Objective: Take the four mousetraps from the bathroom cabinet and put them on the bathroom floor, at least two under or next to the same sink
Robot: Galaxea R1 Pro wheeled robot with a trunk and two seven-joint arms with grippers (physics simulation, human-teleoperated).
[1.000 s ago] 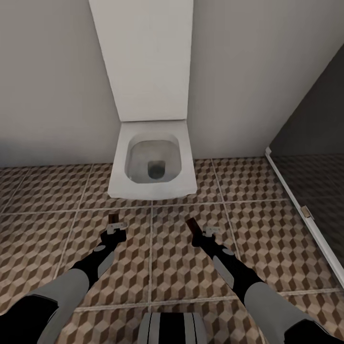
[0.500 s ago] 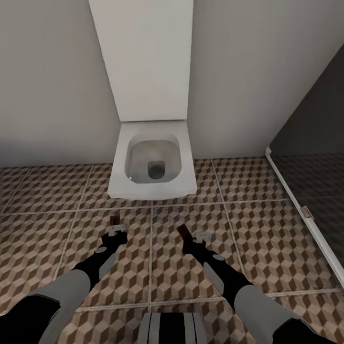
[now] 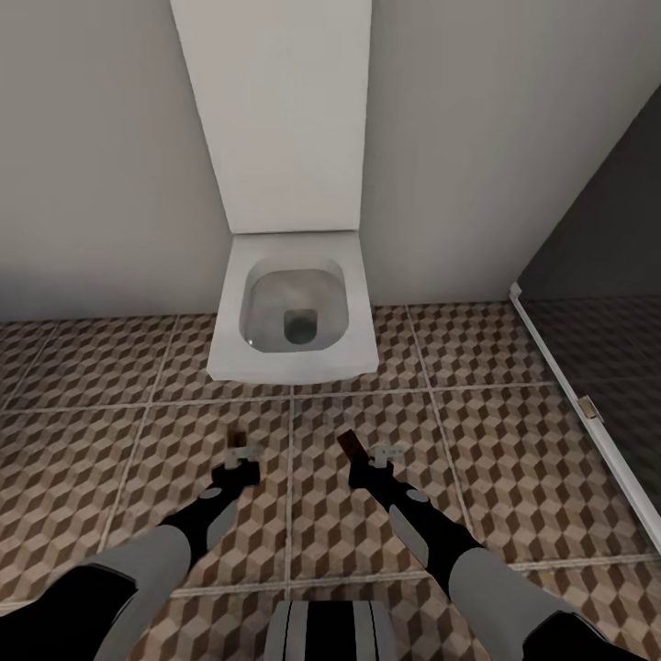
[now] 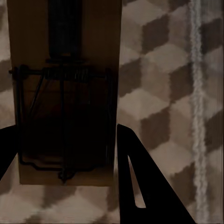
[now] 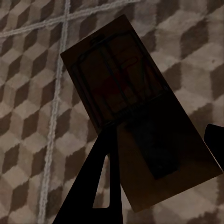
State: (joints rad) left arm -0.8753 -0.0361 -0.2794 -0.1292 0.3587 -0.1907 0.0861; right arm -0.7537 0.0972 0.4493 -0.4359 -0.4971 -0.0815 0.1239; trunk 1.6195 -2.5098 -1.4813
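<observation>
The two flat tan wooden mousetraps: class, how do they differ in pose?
In the head view, the left gripper's mousetrap points straight ahead toward the white toilet, while the right gripper's mousetrap slants toward the robot's left. Both are held in jaws above the cube-patterned floor tiles.

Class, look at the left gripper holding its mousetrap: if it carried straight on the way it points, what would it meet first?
Probably the bathroom floor: the left gripper points forward and down, its mousetrap leading. The toilet stands farther ahead; depth is unclear.
</observation>
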